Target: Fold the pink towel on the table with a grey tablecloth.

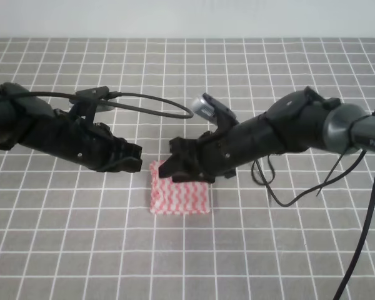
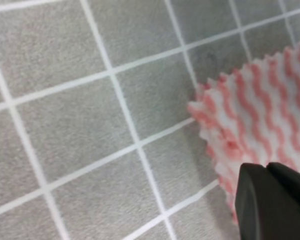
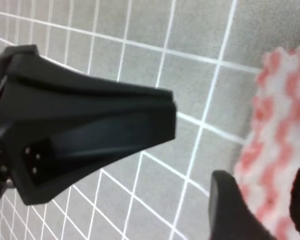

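Towel: the pink towel (image 1: pixel 179 195) lies folded into a compact stack near the centre of the table with a grey tablecloth (image 1: pixel 62 237).
Right gripper (image 1: pixel 174 166): over the far edge; hold undeterminable.
Left gripper (image 1: pixel 136 159): beside the left corner; jaw state undeterminable.

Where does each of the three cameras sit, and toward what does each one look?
Exterior high: above and in front, looking down at the grey tablecloth; both arms flank the pink towel.
Left wrist: on the left arm, looking down at the towel's jagged edge; a dark left pincer tip shows.
Right wrist: on the right arm; right pincer fingers show at the left and bottom.
All three share the towel.
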`<state>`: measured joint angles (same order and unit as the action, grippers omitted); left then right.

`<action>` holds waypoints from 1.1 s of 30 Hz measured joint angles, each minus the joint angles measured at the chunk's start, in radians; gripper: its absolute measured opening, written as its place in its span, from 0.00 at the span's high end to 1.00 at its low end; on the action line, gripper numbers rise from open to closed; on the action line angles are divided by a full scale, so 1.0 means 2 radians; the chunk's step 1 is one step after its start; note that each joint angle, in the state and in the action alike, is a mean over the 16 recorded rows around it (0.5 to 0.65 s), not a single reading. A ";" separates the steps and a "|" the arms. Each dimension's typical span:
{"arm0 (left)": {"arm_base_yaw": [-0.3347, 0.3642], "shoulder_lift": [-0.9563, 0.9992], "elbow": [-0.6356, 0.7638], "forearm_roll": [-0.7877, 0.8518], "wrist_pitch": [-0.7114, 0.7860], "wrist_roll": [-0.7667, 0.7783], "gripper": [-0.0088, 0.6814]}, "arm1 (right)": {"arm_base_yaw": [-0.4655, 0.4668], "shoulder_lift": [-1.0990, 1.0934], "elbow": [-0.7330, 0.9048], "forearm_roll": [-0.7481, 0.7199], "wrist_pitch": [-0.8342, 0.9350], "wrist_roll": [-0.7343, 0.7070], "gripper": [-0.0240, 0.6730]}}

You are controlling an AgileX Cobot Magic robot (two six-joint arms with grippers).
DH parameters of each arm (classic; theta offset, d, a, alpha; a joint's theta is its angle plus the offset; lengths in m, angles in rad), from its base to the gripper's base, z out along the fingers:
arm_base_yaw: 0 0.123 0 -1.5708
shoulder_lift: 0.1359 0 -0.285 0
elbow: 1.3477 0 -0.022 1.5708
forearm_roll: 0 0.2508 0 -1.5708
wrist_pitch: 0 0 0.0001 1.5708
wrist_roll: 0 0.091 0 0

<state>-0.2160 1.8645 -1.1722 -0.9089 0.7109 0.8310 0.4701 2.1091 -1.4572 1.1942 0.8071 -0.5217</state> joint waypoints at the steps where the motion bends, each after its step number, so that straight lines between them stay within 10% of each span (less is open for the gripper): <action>1: -0.001 -0.001 0.000 -0.002 0.000 0.000 0.99 | -0.003 0.000 -0.001 -0.003 0.005 0.001 0.66; 15: -0.046 0.000 0.000 0.049 0.009 -0.034 0.99 | -0.031 0.000 -0.010 -0.115 0.054 0.058 0.95; 33: -0.056 0.002 -0.031 0.114 0.013 -0.074 0.99 | -0.031 0.000 -0.009 -0.158 0.056 0.086 0.99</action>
<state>-0.3277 1.8687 -1.2346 -0.6807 0.7365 0.6823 0.4085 2.1096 -1.4747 0.8780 0.9191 -0.3496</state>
